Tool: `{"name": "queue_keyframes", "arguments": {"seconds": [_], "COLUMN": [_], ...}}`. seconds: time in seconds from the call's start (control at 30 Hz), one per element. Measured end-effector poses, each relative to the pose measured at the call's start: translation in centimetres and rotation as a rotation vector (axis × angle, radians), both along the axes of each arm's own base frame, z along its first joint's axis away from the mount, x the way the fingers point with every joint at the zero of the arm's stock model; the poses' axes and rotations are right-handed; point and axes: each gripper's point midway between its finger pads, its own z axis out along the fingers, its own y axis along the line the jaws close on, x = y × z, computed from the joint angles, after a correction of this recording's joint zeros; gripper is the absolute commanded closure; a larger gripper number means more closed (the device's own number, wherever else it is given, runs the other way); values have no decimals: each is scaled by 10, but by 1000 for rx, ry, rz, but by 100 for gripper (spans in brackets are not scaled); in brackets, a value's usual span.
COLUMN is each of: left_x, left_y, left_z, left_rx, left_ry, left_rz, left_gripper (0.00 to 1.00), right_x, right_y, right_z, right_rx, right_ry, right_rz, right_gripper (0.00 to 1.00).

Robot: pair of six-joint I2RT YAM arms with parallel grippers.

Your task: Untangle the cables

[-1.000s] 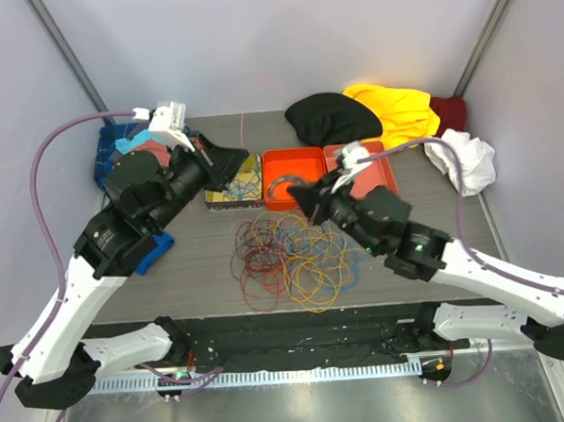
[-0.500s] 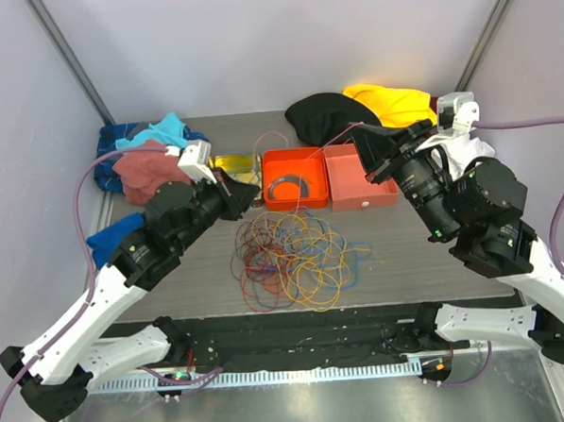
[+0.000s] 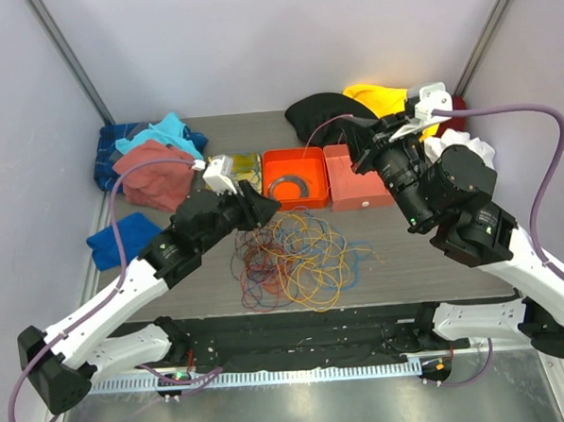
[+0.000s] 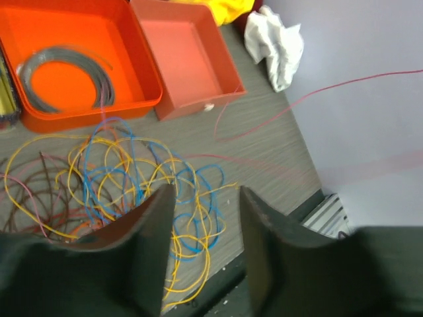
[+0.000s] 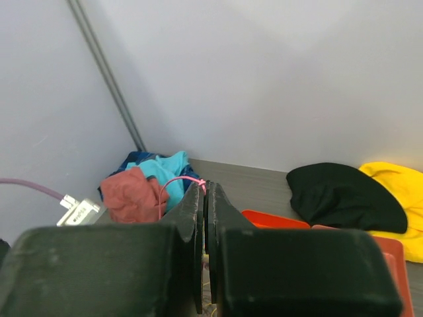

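Tangle of thin flexible cables [image 3: 292, 258] in yellow, orange, blue, red and dark purple, lying loose in the middle of the grey wood-grain table [image 3: 408, 261], just in front of the trays. Not yet untangled, judging by the many crossed loops.

Right gripper [image 5: 205, 191]: raised high above the far right part of the table, fingers pressed together on one thin pink wire [image 5: 173, 183]. Cannot tell whether the other end of the wire sits in the tangle. Left gripper [image 4: 201, 211]: fingers apart, holding nothing, held well above the far left edge of the tangle.

Possible trouble from here:
- Pulling the pink wire further probably drags the whole bundle along or tightens a knot, because of other loops lying across it and nothing pressing them down.
- Slipping of so thin a wire out of the closed fingers.
- Closing the left fingers on several wires at once, because of the dense overlap below them.

Counted:
- Two grippers.
- Two square plastic trays just beside each other: a bright orange tray [image 3: 312, 155] with one grey coiled strip [image 3: 287, 187] inside, and a paler salmon tray [image 3: 361, 183].
- One yellowish box [image 3: 239, 164], partly hidden by the left arm.
- One black cloth [image 3: 320, 114], one yellow cloth [image 3: 375, 97] and one white crumpled cloth [image 3: 468, 154] at the far right.
- More cloths at the far left, too overlapped for a sure number.
- Cables: too many and too crossed to count.
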Motion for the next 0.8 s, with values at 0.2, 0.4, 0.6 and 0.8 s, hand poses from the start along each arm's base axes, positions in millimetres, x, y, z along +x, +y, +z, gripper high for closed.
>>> {"name": "queue_keyframes", "arguments": {"seconds": [0.2,0.4,0.6,0.8], "left_x": [0,-6,-16,-37], "left_y": [-8,-2,6,25], "left_z": [-42,-52,-71,-117], "left_rx": [61,60,59,77], "left_ry": [90,111,143,223], "left_rz": [-24,-20,-13,6], "left_gripper": [18,16,19,20], "right_x": [15,33,65,117], "right_y": [-8,-12,-24,-51], "right_z": [-9,-15,-17,-21], "right_rx": [-34,-71,-104,-111], "right_ry": [8,11,22,65], "right_rz": [-109,-188,-296,-425], "right_gripper": [99,99,99,99]}}
